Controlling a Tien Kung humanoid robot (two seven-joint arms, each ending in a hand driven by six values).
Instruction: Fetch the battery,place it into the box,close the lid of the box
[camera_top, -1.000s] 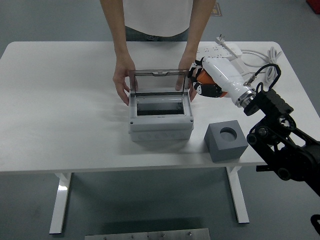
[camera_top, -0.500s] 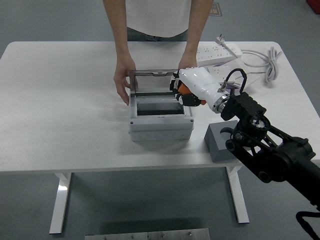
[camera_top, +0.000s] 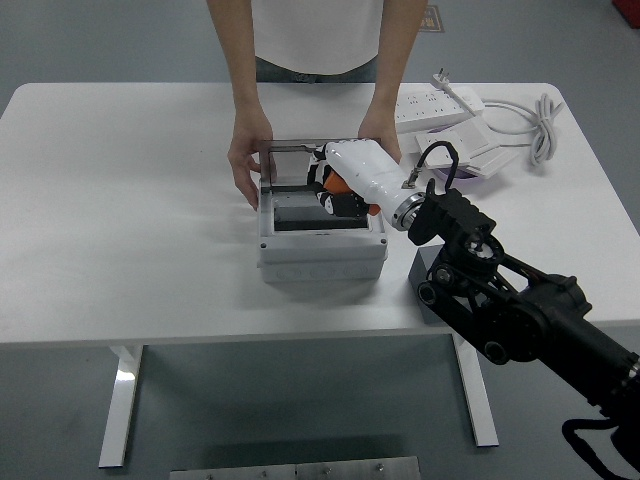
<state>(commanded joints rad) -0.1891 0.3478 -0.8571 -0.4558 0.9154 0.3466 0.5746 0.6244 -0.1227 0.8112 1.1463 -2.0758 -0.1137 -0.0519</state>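
Observation:
A grey box (camera_top: 320, 245) stands in the middle of the table with its clear lid (camera_top: 295, 150) raised at the back. My right hand (camera_top: 335, 192), white with black fingers, hangs over the open box, curled around an orange battery (camera_top: 335, 184). Only a sliver of the battery shows between the fingers. A person at the far side steadies the box, with one hand (camera_top: 245, 160) at its left rear corner and the other hand (camera_top: 382, 135) behind my wrist. My left arm is out of sight.
A grey block with a round hole (camera_top: 425, 285) sits right of the box, mostly hidden by my black forearm (camera_top: 500, 300). A white power strip (camera_top: 445, 100) and coiled cable (camera_top: 535, 120) lie at the back right.
My right hand has carried the battery leftward from beside the box's right rear corner to above its opening. The person's hands stayed on the box.

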